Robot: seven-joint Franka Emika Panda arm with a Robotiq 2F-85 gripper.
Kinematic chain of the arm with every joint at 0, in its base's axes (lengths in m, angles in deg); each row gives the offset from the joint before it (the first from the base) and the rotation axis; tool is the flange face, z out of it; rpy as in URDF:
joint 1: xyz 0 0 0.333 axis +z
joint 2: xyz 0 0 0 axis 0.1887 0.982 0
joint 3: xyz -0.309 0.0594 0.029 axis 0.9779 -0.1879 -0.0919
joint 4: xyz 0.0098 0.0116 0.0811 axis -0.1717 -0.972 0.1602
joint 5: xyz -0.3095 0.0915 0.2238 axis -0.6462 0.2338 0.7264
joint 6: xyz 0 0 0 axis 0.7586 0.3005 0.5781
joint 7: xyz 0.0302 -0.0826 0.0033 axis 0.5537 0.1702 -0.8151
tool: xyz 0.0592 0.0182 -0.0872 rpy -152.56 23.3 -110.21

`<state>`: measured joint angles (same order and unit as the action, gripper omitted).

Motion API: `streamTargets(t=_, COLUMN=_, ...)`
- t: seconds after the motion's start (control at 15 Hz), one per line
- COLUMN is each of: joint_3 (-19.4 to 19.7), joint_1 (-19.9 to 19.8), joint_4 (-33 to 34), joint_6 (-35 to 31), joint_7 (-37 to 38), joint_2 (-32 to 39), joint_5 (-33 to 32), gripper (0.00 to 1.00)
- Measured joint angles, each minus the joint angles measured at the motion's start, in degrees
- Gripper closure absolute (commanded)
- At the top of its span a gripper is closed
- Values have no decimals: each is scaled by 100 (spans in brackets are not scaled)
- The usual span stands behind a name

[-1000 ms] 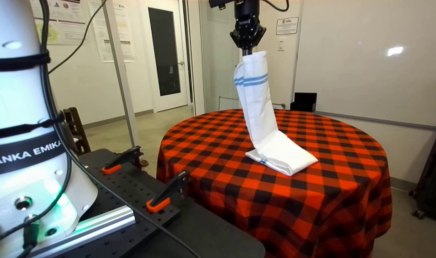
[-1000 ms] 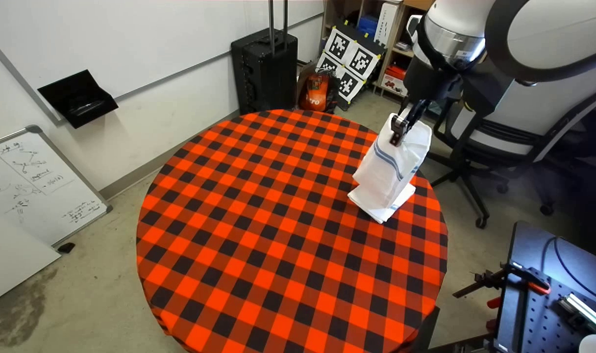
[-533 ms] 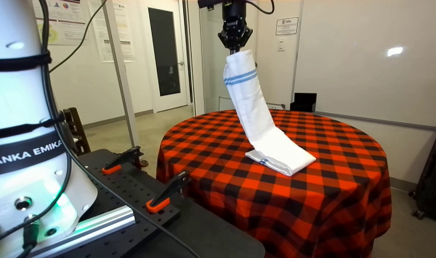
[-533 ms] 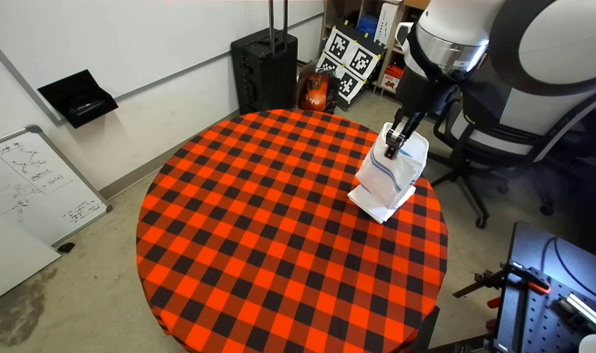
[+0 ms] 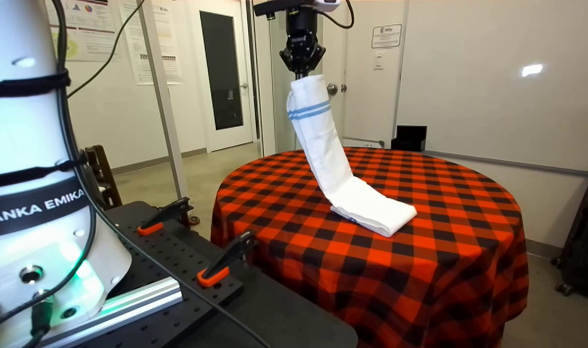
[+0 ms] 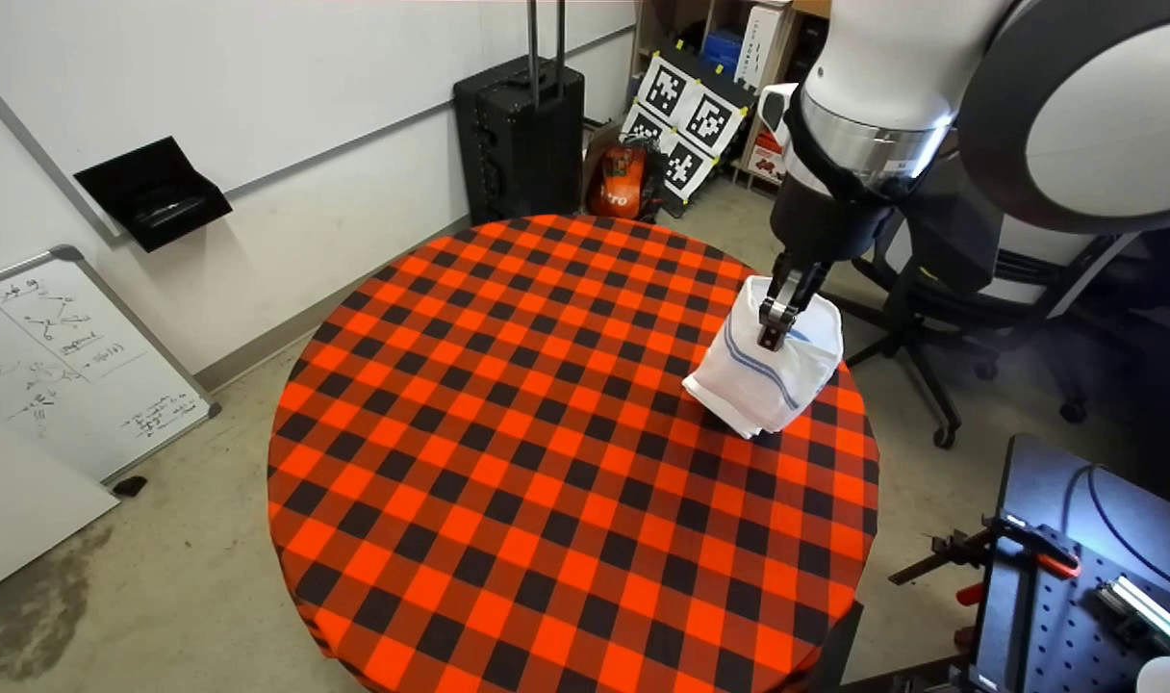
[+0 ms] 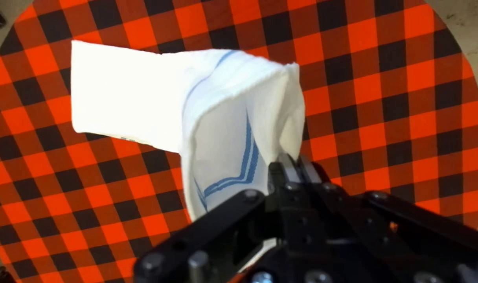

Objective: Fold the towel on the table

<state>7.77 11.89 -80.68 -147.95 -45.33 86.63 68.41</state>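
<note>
Claw [image 7: 298, 163], pinched tight on the raised end of the towel [image 5: 332, 169], now stands farther across the counter [image 6: 508, 433]; less lower layer shows, presumably a fold closing.

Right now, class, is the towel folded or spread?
Partly folded: one end of the towel lies layered on the checked tablecloth; the gripper holds the other end up.
</note>
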Motion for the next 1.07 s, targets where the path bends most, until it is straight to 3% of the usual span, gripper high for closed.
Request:
streamTargets(t=0.47, joint_3=56, joint_1=-39, joint_4=17, joint_6=-252, joint_7=125, joint_2=230, joint_5=-161, gripper=99)
streamTargets(t=1.07, joint_3=859, joint_1=-488, joint_4=664, joint_6=-880, joint_7=318, joint_2=1708, joint_5=-836, gripper=99)
